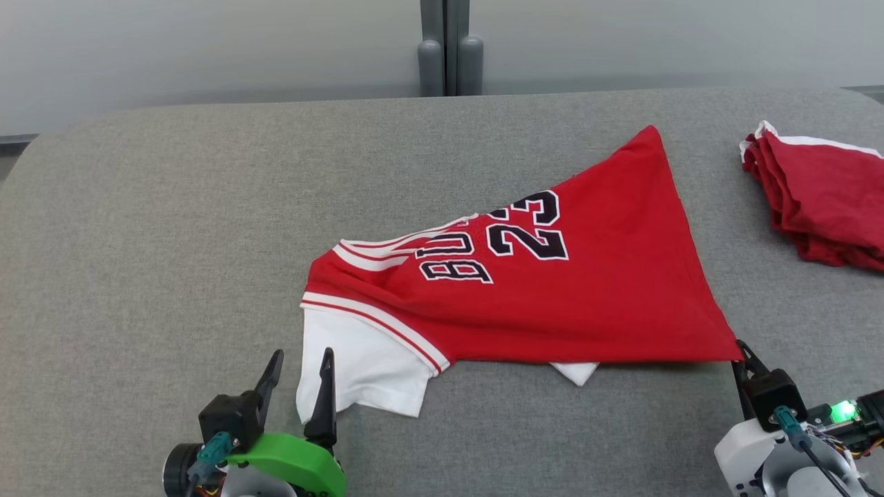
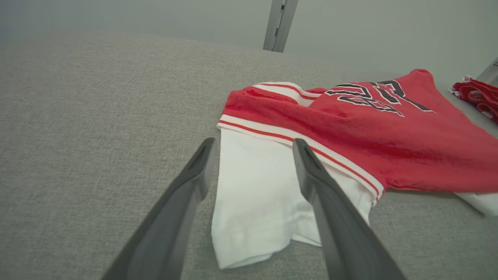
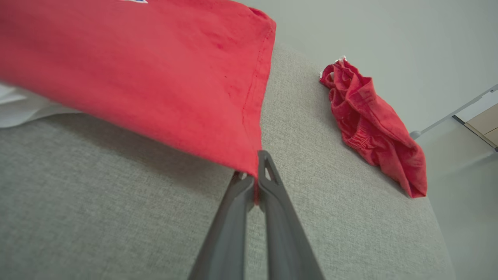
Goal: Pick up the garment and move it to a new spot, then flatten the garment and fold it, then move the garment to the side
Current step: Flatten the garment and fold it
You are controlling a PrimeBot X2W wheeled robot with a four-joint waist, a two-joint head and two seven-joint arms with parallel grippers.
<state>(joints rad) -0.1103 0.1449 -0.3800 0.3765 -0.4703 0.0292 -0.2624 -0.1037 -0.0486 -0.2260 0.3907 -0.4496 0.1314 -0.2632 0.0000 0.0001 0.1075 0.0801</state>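
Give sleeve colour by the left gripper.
Sleeve is plain white, red-striped band at shoulder; best in left wrist view.

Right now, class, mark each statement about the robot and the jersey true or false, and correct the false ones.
1. The right gripper is shut on a corner of the garment. True.
2. The left gripper clamps the white sleeve. False: its jaws stand open at the sleeve's end, gripping nothing.
3. A second red cloth lies on the grey surface, apart from the garment. True.
4. The garment's number reads 45. False: it reads 23.
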